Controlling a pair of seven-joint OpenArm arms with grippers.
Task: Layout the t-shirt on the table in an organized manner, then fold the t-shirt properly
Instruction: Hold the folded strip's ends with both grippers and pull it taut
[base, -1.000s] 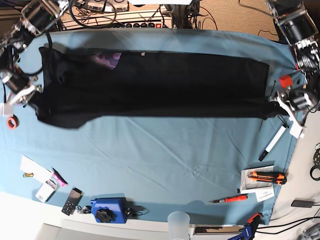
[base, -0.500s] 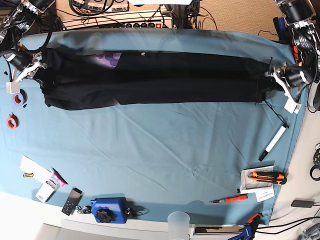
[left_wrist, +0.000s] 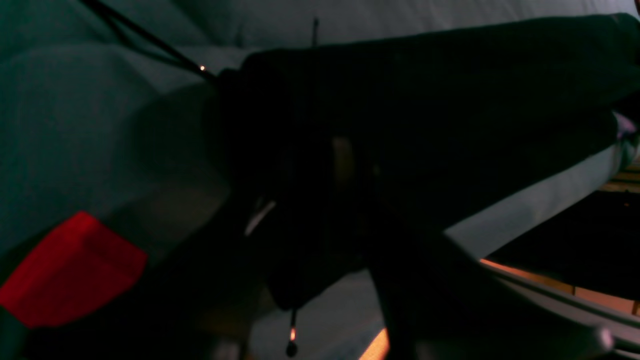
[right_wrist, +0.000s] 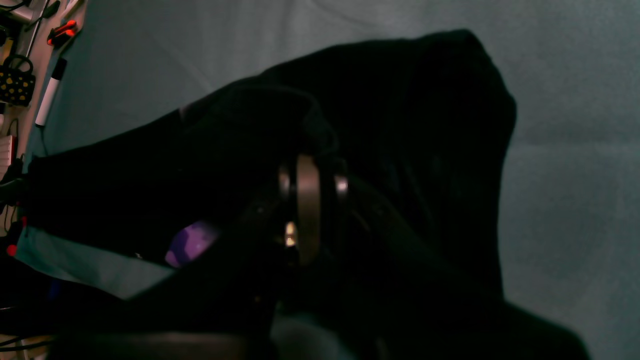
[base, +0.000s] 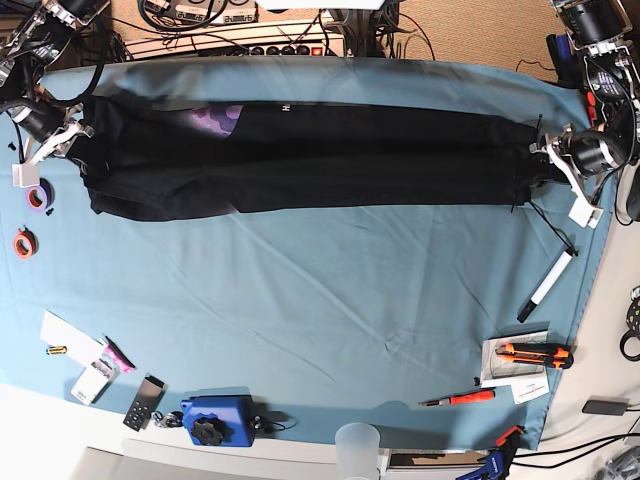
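Black t-shirt (base: 310, 158) stretched into a long, narrow band across the far part of the table (base: 330, 300), soft fabric folded over itself lengthwise, a patch of purple print (base: 215, 122) and a speck of white lettering (base: 285, 107) showing near its far edge. Teal-blue cloth beneath, lightly creased. Left gripper (base: 548, 165) clenched on the shirt's end at one side of the table; right gripper (base: 82, 135) clamped on the other end, dark cloth bunched around its fingers (both wrist views murky). Near the table's front edge: blue boxy device (base: 215, 418), translucent cup (base: 358, 445) (contents impossible to tell), orange-handled screwdriver (base: 460, 398), orange utility knife (base: 535, 352) on a paper sheet. White marker (base: 546, 284) beside the left gripper's end.
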